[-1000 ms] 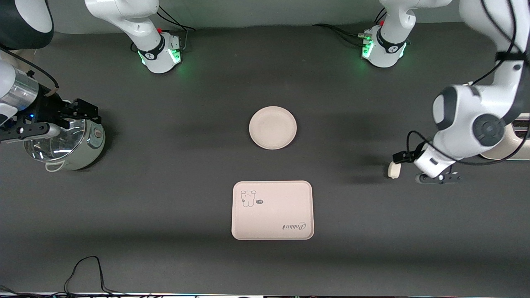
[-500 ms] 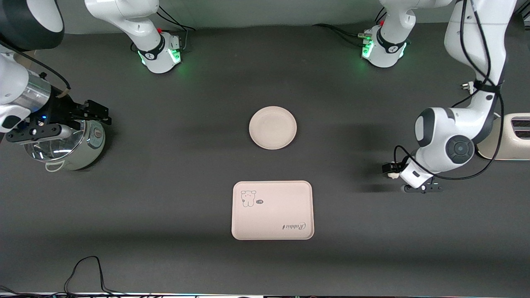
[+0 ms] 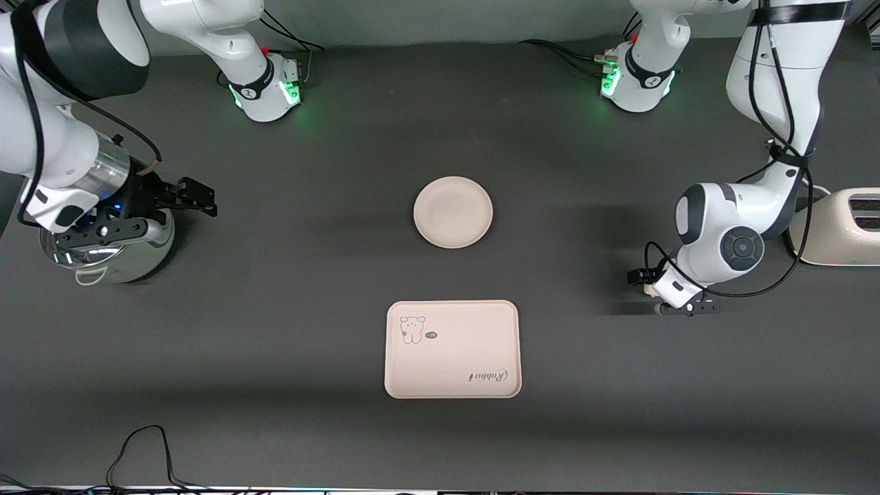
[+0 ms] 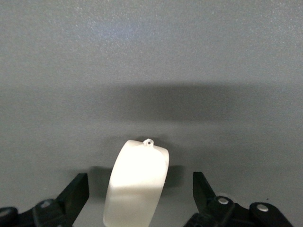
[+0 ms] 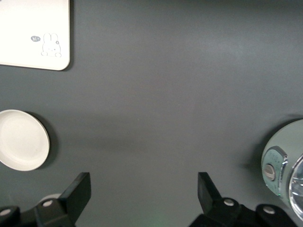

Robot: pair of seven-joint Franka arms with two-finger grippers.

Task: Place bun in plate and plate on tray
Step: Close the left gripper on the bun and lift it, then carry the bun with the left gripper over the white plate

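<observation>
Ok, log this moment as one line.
left tool: open around bun | right tool: open, beside pot | plate: empty | tray: empty

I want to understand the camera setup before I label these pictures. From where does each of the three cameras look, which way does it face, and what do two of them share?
Front view: high across the table, facing both bases; shows both arms, the plate, the tray, a pot and a toaster.
Left wrist view: on the left arm's wrist, looking down at the table; the open left gripper straddles the bun.
Right wrist view: on the right arm's wrist, looking down past the open right gripper.
Shared: right wrist and front views both show plate, tray and pot.
</observation>
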